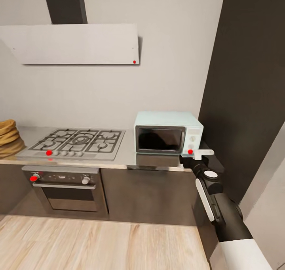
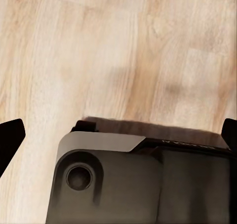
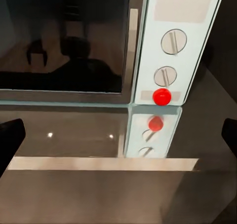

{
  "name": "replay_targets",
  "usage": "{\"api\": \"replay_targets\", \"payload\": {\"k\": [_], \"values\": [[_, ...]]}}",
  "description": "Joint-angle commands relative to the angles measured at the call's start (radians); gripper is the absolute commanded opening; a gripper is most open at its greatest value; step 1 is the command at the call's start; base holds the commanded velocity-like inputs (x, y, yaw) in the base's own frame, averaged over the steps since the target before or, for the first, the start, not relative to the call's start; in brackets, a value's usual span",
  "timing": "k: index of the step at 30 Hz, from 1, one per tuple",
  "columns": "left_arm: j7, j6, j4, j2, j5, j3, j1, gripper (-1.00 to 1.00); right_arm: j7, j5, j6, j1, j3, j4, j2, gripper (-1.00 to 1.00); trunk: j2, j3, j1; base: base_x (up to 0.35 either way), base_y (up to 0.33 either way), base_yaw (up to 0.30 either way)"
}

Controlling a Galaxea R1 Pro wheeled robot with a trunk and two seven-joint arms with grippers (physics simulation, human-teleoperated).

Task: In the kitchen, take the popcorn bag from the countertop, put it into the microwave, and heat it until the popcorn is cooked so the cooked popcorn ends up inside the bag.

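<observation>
- Head view: the microwave stands on the counter, door shut, at 3 o'clock of the hob; the right tool reaches its red button; I cannot tell its jaw state here.
- Left wrist view: the left tool has its tips wide apart over the wood floor.
- Right wrist view: the right tool's tips spread wide, gripping nothing, facing the microwave's control panel.

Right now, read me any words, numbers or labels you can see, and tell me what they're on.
No readable text.
The microwave control panel: blank cream plate, two dials and a red button, no lettering.
The oven panel: a mark too small and blurred to read.
</observation>
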Motion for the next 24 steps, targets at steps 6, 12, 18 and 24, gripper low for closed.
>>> {"api": "replay_targets", "payload": {"k": [6, 12, 18, 24], "values": [[0.0, -0.004, 0.0, -0.001, 0.0, 0.004, -0.001, 1.0, -0.006, -0.001, 0.005, -0.001, 0.002, -0.003, 0.0, 1.0, -0.001, -0.001, 0.001, 0.056, -0.01, 0.0], [0.0, -0.003, 0.001, -0.001, 0.0, 0.004, -0.001, 1.0, -0.005, -0.001, 0.005, -0.001, 0.003, -0.006, 0.0, 1.0, -0.001, -0.001, 0.001, 0.281, 0.0, 0.0], [0.0, -0.003, 0.0, 0.0, 0.0, 0.004, -0.001, 1.0, -0.004, 0.0, 0.005, -0.001, 0.003, -0.007, 0.0, 1.0, -0.001, -0.001, 0.001, 0.256, 0.0, 0.0], [0.0, -0.003, 0.0, -0.001, 0.0, 0.004, -0.001, 1.0, -0.006, -0.001, 0.004, -0.001, -0.004, -0.011, -0.001, 1.0, -0.001, -0.001, 0.001, 0.021, 0.0, 0.0]]}}
